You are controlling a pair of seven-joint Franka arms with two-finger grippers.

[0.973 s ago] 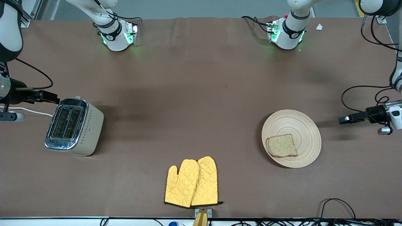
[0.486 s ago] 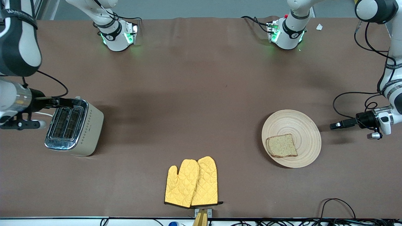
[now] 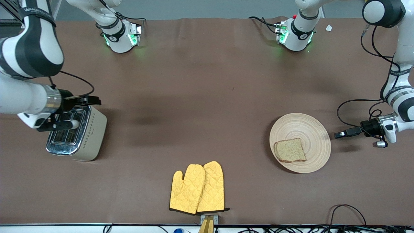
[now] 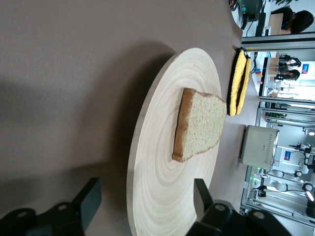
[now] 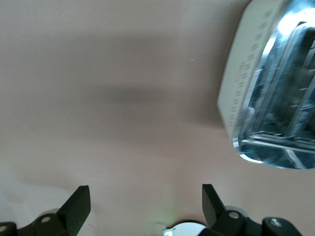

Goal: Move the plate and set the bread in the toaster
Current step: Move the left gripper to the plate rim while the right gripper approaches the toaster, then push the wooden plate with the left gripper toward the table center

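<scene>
The pale wooden plate (image 3: 300, 142) lies toward the left arm's end of the table, with the brown bread slice (image 3: 289, 150) on its part nearer the front camera. My left gripper (image 3: 339, 134) is open, low beside the plate's rim on the left arm's side. In the left wrist view the plate (image 4: 162, 187) and bread (image 4: 199, 125) lie just ahead of the left gripper (image 4: 146, 201). The cream toaster (image 3: 77, 131) stands at the right arm's end. My right gripper (image 3: 90, 100) is open over the toaster's end toward the bases. The right wrist view shows the toaster (image 5: 270, 98) and the right gripper (image 5: 145, 201).
A pair of yellow oven mitts (image 3: 198, 188) lies near the table's front edge in the middle. Black cables (image 3: 347, 210) lie at the front edge near the left arm's end. The arm bases (image 3: 121, 35) stand along the top.
My right gripper has moved from beside the toaster to over its end. My left gripper has moved closer to the plate's rim. Plate, bread and toaster have not moved.
</scene>
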